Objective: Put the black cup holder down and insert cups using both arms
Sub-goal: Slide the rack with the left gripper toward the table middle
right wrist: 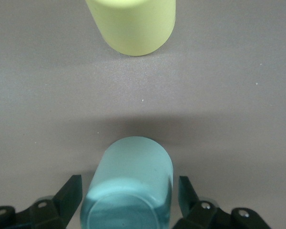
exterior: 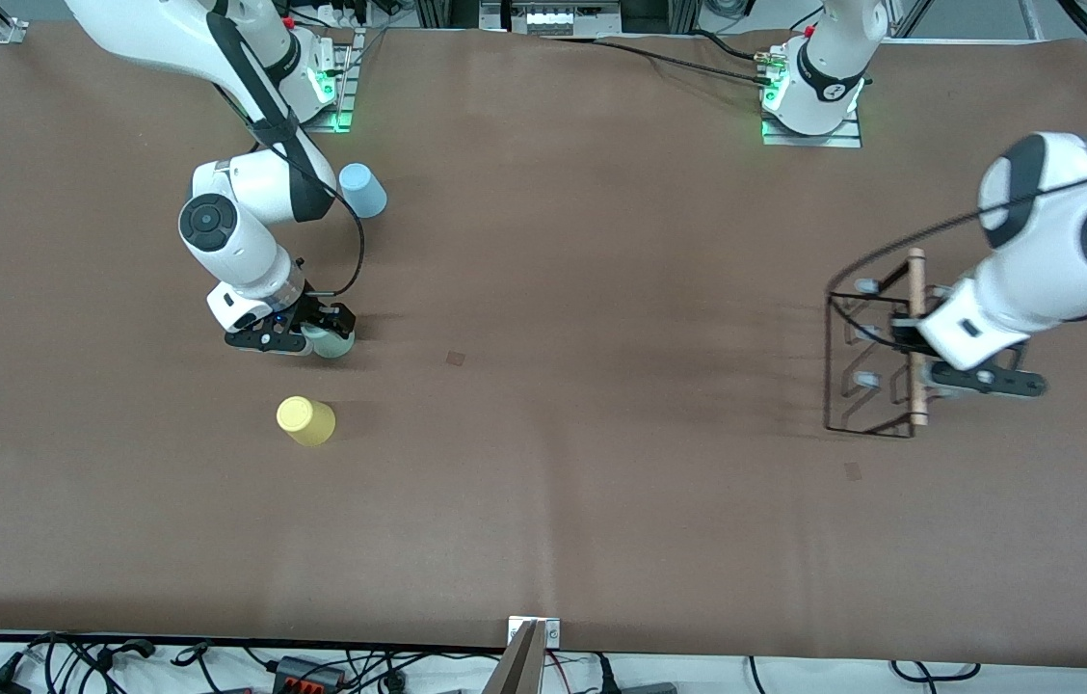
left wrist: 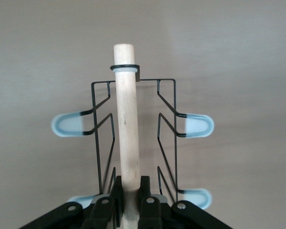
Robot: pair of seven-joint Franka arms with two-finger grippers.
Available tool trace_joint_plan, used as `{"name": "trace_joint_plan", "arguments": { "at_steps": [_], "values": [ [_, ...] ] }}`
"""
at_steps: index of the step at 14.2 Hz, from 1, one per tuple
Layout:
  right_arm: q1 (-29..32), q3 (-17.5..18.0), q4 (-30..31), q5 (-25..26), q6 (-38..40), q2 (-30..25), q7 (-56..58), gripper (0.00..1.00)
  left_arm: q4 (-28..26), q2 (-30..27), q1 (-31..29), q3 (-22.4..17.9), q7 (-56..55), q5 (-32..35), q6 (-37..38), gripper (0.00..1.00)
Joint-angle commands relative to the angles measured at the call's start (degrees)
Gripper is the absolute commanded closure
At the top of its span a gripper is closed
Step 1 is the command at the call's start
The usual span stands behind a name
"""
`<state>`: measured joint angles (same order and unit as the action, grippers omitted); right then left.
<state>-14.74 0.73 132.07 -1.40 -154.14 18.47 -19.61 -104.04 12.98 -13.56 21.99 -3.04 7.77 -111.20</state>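
The left gripper (left wrist: 128, 202) is clamping its jaws on the wooden rod (left wrist: 126, 119) of the holder (exterior: 866, 361), which is held in the air over the left arm's end of the surface (exterior: 601, 386). The right gripper (right wrist: 128, 200) is straddling the green cup (right wrist: 128, 186), jaws apart and not yet touching it; the yellow cup (exterior: 304, 421) is nearer the camera, the blue cup (exterior: 362, 189) farther. Placing the holder looks to be the step in hand. Next, the right jaws need closing on the green cup, squarely.

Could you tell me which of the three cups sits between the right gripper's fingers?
The pale green cup, flanked by the right gripper; the yellow cup and light blue cup stand apart.
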Motion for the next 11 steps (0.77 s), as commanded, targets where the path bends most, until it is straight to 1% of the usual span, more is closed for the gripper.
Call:
{"name": "trace_joint_plan", "arguments": {
  "at_steps": [1,2,3,4,5,8,10,11],
  "values": [
    [-0.6,0.0,-0.1,-0.1,-0.3,0.0,-0.5,0.69,2.1,0.4,-0.2,9.4,-6.2,-0.6,1.8,0.99],
    [-0.6,0.0,-0.2,-0.1,0.1,-0.3,-0.2,0.77,2.7,1.9,0.4,12.4,-10.6,-0.9,1.4,0.99],
    [-0.6,0.0,-0.3,-0.1,0.7,-0.6,-0.1,0.82,3.5,3.0,1.8,14.0,-14.5,-0.9,1.2,0.99],
    [-0.6,-0.1,-0.8,-0.1,1.7,-1.2,-0.1,0.84,4.6,4.7,4.0,14.2,-17.1,-0.9,0.6,0.99],
    [-0.6,-0.1,-1.1,-0.1,3.1,-1.9,0.4,0.9,6.1,6.6,7.0,14.1,-21.2,-0.9,-0.2,0.99],
    [-0.4,-0.6,-2.7,0.4,9.2,-5.5,0.9,0.91,8.5,10.8,15.4,13.8,-34.8,1.1,-0.2,0.99],
    [-0.3,-0.7,-4.4,0.8,14.0,-7.1,1.2,0.91,8.5,12.4,18.7,14.0,-38.6,6.3,-0.3,0.99],
    [-0.3,-0.7,-4.7,1.0,15.3,-8.0,2.4,0.91,8.5,13.4,19.6,14.0,-41.3,6.7,-0.3,0.99]
  ]
}}
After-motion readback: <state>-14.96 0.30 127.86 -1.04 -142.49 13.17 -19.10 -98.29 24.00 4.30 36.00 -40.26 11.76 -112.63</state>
